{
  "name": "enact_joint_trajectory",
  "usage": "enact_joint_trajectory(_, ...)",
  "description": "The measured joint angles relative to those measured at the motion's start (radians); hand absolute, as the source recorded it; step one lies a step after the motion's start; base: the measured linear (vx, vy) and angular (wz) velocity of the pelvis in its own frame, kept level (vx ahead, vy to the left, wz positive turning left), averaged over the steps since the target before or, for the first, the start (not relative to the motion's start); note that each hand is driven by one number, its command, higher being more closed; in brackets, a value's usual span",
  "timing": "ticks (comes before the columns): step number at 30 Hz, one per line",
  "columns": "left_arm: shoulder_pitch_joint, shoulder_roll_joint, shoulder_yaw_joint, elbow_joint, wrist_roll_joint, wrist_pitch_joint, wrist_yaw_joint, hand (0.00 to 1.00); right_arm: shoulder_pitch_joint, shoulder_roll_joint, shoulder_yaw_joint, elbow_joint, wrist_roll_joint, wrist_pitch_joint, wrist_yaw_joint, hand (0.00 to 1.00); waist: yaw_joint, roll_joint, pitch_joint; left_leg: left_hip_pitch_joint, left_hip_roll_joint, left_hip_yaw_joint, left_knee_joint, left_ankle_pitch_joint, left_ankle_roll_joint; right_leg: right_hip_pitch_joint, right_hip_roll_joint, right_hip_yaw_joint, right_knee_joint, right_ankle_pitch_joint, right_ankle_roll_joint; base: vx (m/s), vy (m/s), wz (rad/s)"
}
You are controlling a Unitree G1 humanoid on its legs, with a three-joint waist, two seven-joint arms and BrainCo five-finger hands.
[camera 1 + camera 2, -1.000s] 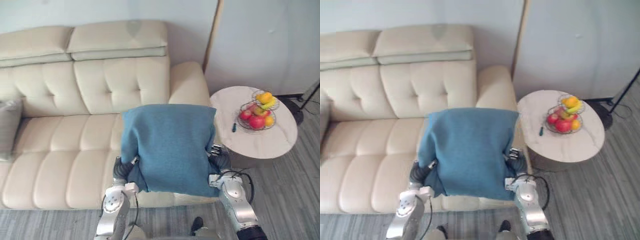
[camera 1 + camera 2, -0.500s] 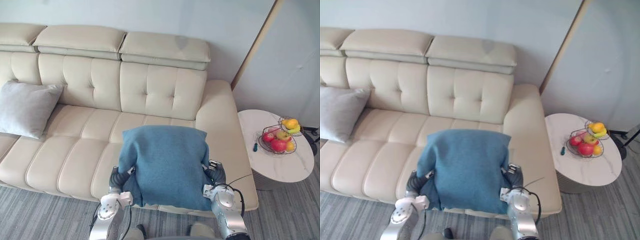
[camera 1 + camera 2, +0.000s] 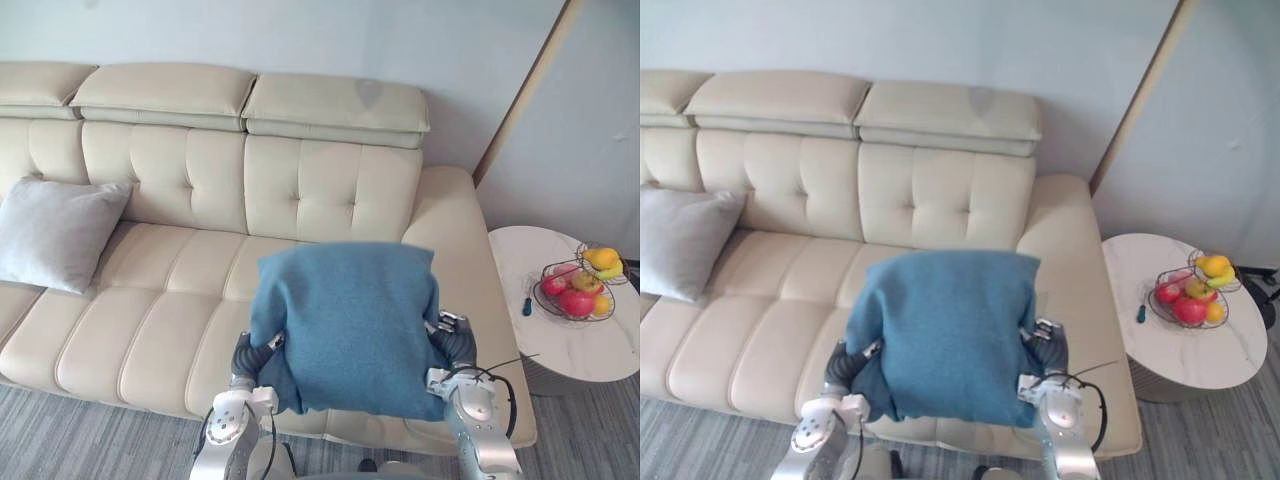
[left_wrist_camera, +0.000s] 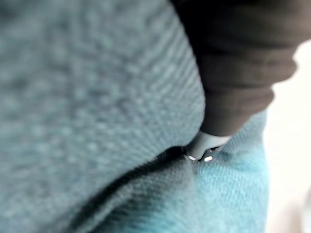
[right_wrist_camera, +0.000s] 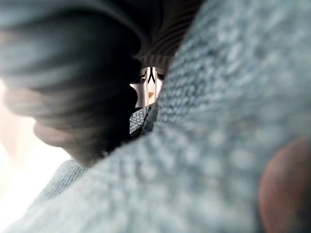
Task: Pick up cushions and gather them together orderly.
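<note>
Blue cushion (image 3: 345, 325) held up btw left hand (image 3: 249, 352) & right hand (image 3: 455, 340), over cream sofa (image 3: 150, 300); both grip it.

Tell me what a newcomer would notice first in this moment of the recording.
The big blue cushion stands out, held up in front of the cream sofa between the left hand and the right hand, one at each lower side. A grey cushion leans at the sofa's left end, well apart from it. To the right, a round side table bears a wire basket of fruit.
</note>
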Motion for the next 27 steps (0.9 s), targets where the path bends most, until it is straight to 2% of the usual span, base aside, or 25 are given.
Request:
enact_joint_trajectory(1,-0.002,0.006,0.000,0.000,0.001,0.000,0.000,1.00,0.005,0.019,-0.010,0.001,-0.001,0.000,-0.001,1.00,-0.005,-0.024,-0.011,0.014,-0.036,0.018,-0.044,0.019,0.010,0.000,-0.032,0.011,-0.032,0.015,0.013,0.09,0.222,-0.06)
enact_joint_trajectory(2,0.003,0.011,-0.001,0.002,0.002,0.001,0.000,1.00,0.007,0.028,-0.012,0.009,-0.002,0.000,-0.002,1.00,-0.004,-0.035,-0.017,0.026,-0.062,0.031,-0.065,0.025,0.016,0.008,-0.056,0.021,-0.056,0.026,0.018,0.08,0.216,-0.09)
enact_joint_trajectory(4,0.019,0.026,-0.001,0.002,0.011,0.001,0.000,1.00,0.008,0.039,-0.006,0.031,-0.012,0.002,-0.001,1.00,-0.001,-0.037,-0.017,0.059,-0.084,0.056,-0.084,0.027,0.020,0.025,-0.077,0.036,-0.065,0.037,0.033,0.04,0.149,-0.20)
enact_joint_trajectory(6,0.033,0.040,-0.003,0.002,0.014,0.001,0.000,1.00,0.017,0.060,-0.006,0.038,-0.024,0.004,-0.001,1.00,0.005,-0.037,-0.019,0.089,-0.098,0.077,-0.122,0.034,0.031,0.022,-0.088,0.058,-0.064,0.037,0.033,0.00,0.078,-0.23)
enact_joint_trajectory(10,0.036,0.060,-0.025,0.002,0.022,0.001,0.001,1.00,0.002,0.049,0.000,0.093,-0.057,0.006,-0.002,1.00,0.008,-0.044,-0.026,0.096,-0.103,0.096,-0.182,0.068,0.024,-0.005,-0.086,0.083,-0.083,0.050,0.043,-0.04,-0.012,-0.19)
enact_joint_trajectory(14,0.003,0.086,-0.046,0.013,0.045,0.001,0.024,1.00,-0.060,0.007,0.039,0.150,-0.128,0.014,-0.032,1.00,0.007,-0.047,-0.024,0.080,-0.102,0.119,-0.265,0.122,0.017,-0.053,-0.067,0.113,-0.123,0.095,0.033,-0.05,-0.043,-0.24)
enact_joint_trajectory(16,-0.083,0.103,-0.048,0.040,0.051,0.002,0.047,1.00,-0.123,0.006,0.043,0.168,-0.156,0.031,-0.054,1.00,0.009,-0.054,0.001,0.053,-0.095,0.123,-0.290,0.149,0.014,-0.090,-0.056,0.118,-0.130,0.115,0.026,-0.10,-0.056,-0.07)
enact_joint_trajectory(18,-0.228,0.117,-0.045,0.080,0.064,0.002,0.106,1.00,-0.239,0.005,0.051,0.187,-0.160,0.035,-0.095,1.00,0.010,-0.061,0.037,-0.026,-0.088,0.122,-0.289,0.176,0.018,-0.171,-0.048,0.122,-0.126,0.141,0.022,-0.13,-0.036,-0.03)
enact_joint_trajectory(21,-0.370,0.121,-0.024,0.098,0.069,0.002,0.158,1.00,-0.364,0.004,0.052,0.187,-0.161,0.041,-0.135,1.00,0.016,-0.058,0.079,-0.100,-0.084,0.123,-0.282,0.196,0.023,-0.244,-0.045,0.127,-0.123,0.168,0.023,-0.15,-0.014,-0.05)
enact_joint_trajectory(23,-0.563,0.157,-0.012,0.132,0.074,0.002,0.229,1.00,-0.523,-0.010,0.049,0.187,-0.161,0.051,-0.199,1.00,0.030,-0.055,0.103,-0.208,-0.072,0.115,-0.237,0.203,0.026,-0.349,-0.041,0.126,-0.084,0.176,0.025,-0.15,-0.005,0.02)
enact_joint_trajectory(24,-0.592,0.161,-0.009,0.136,0.077,0.002,0.242,1.00,-0.548,-0.013,0.048,0.187,-0.161,0.051,-0.210,1.00,0.031,-0.053,0.105,-0.225,-0.071,0.111,-0.228,0.203,0.026,-0.363,-0.040,0.124,-0.079,0.176,0.025,-0.14,-0.009,0.13)
enact_joint_trajectory(25,-0.736,0.183,-0.003,0.175,0.087,0.000,0.283,1.00,-0.670,-0.016,0.023,0.192,-0.161,0.052,-0.251,1.00,0.039,-0.048,0.130,-0.270,-0.066,0.102,-0.213,0.210,0.029,-0.406,-0.039,0.116,-0.057,0.176,0.025,-0.08,-0.005,0.12)
enact_joint_trajectory(27,-0.835,0.212,-0.002,0.214,0.088,-0.002,0.304,1.00,-0.762,-0.017,0.003,0.210,-0.163,0.051,-0.273,1.00,0.040,-0.045,0.149,-0.291,-0.068,0.096,-0.215,0.221,0.031,-0.432,-0.039,0.114,-0.045,0.175,0.025,-0.09,-0.003,0.09)
